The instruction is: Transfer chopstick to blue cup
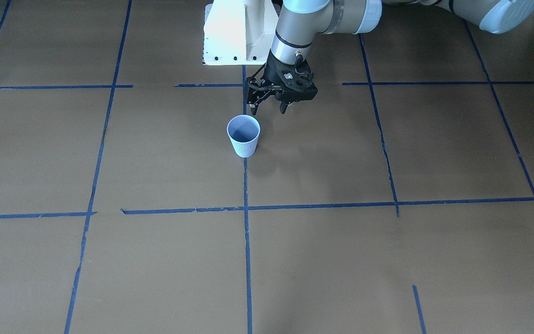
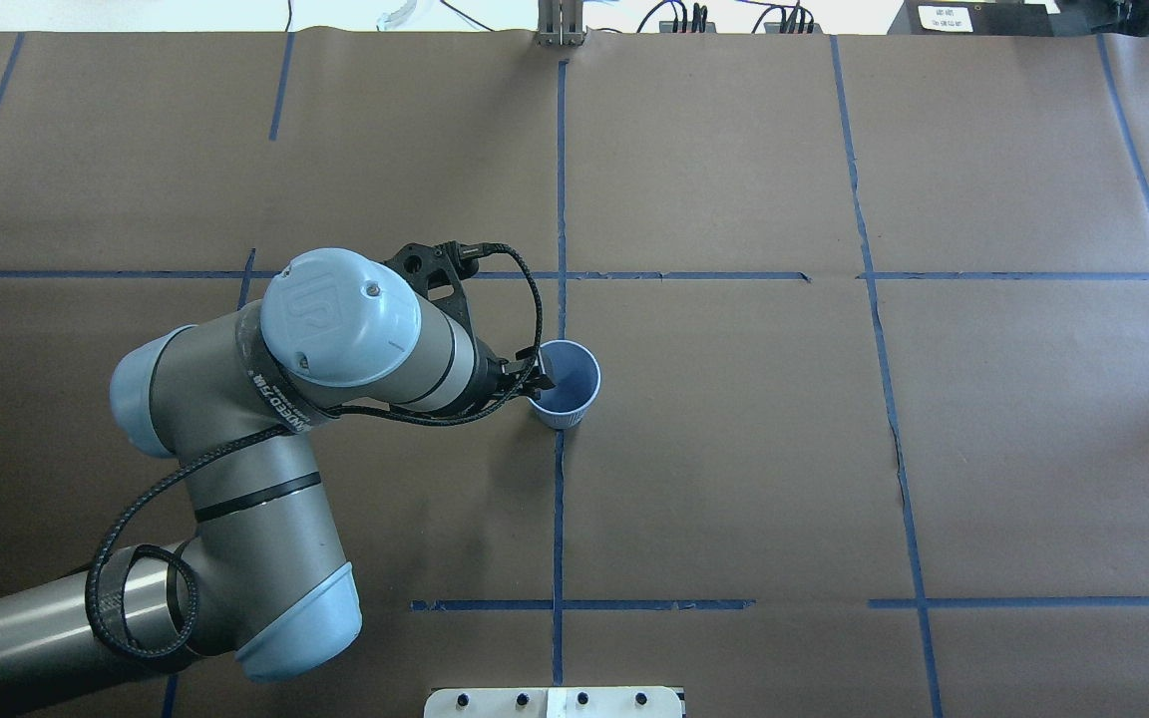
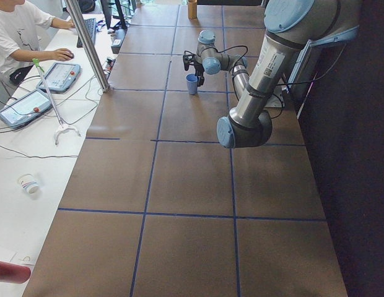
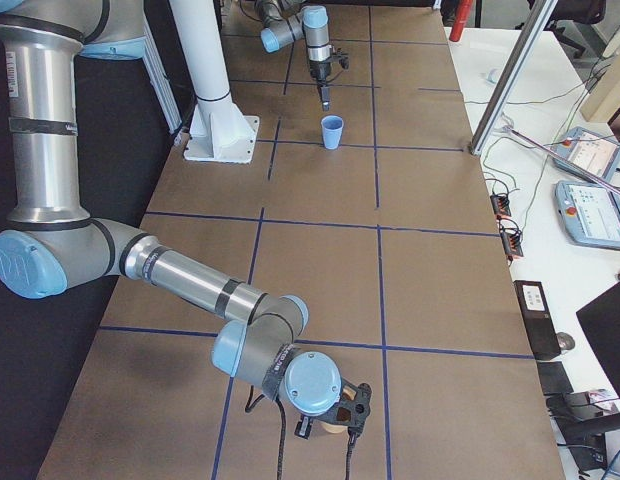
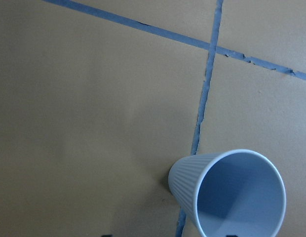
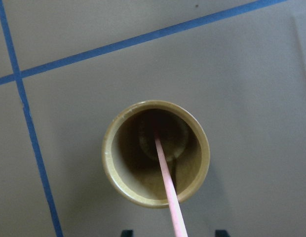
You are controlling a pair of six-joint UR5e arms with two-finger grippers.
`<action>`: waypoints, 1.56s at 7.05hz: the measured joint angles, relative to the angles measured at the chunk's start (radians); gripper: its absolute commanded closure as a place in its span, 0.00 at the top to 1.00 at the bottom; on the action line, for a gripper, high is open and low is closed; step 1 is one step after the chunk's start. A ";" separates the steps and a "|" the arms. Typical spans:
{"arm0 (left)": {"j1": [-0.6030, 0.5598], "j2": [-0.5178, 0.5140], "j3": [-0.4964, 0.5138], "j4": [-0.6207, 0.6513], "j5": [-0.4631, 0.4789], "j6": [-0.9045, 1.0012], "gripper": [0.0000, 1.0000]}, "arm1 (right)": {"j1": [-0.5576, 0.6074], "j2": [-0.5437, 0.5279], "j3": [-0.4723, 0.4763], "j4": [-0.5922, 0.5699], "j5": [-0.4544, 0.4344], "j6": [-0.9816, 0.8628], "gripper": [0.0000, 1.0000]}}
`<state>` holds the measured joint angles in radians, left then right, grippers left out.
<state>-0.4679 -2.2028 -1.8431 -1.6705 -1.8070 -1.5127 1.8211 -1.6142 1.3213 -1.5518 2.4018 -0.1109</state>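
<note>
Chopstick point(image 6: 169, 190) not yet transferred: the one stick leans inside a brown cup point(image 6: 107, 158), not the blue cup point(image 1: 244, 147). The left pincer point(image 1: 269, 112) hangs spread and empty just beside the blue cup's rim. Far along the bench point(image 1: 387, 260), the right pincer point(image 6: 172, 233) sits above the brown cup, starting to close, fingertips either side of the stick. Gripping, carrying and dropping are left. Two cups, two pincers.

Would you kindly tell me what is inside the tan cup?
The chopstick stands in the tan cup, its lower end at the shadowed bottom, leaning over the rim toward the camera. Nothing else shows; the stick hides only a thin strip of the inside.
</note>
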 measured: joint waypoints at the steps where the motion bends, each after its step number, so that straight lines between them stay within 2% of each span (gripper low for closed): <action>1: 0.001 -0.001 -0.001 0.000 0.000 0.000 0.83 | -0.001 -0.006 0.000 0.000 0.000 -0.001 0.03; 4: 0.002 -0.001 -0.002 0.000 0.001 -0.001 0.84 | 0.000 -0.015 0.021 -0.002 0.002 -0.004 0.00; 6: 0.003 -0.001 -0.001 0.000 0.003 -0.001 0.84 | 0.029 -0.016 0.077 -0.025 0.024 -0.002 0.00; 7: 0.003 -0.002 -0.002 0.000 0.003 -0.001 0.84 | 0.052 -0.016 0.142 -0.086 0.031 -0.002 0.00; 8: 0.004 -0.002 -0.002 0.000 0.004 -0.001 0.84 | 0.072 -0.016 0.237 -0.196 0.029 -0.002 0.00; 11: 0.003 0.002 -0.004 -0.003 0.004 -0.001 0.84 | 0.114 -0.037 0.585 -0.567 0.018 0.002 0.00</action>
<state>-0.4651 -2.2012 -1.8470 -1.6736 -1.8028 -1.5140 1.9347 -1.6516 1.9062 -2.1192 2.4202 -0.1085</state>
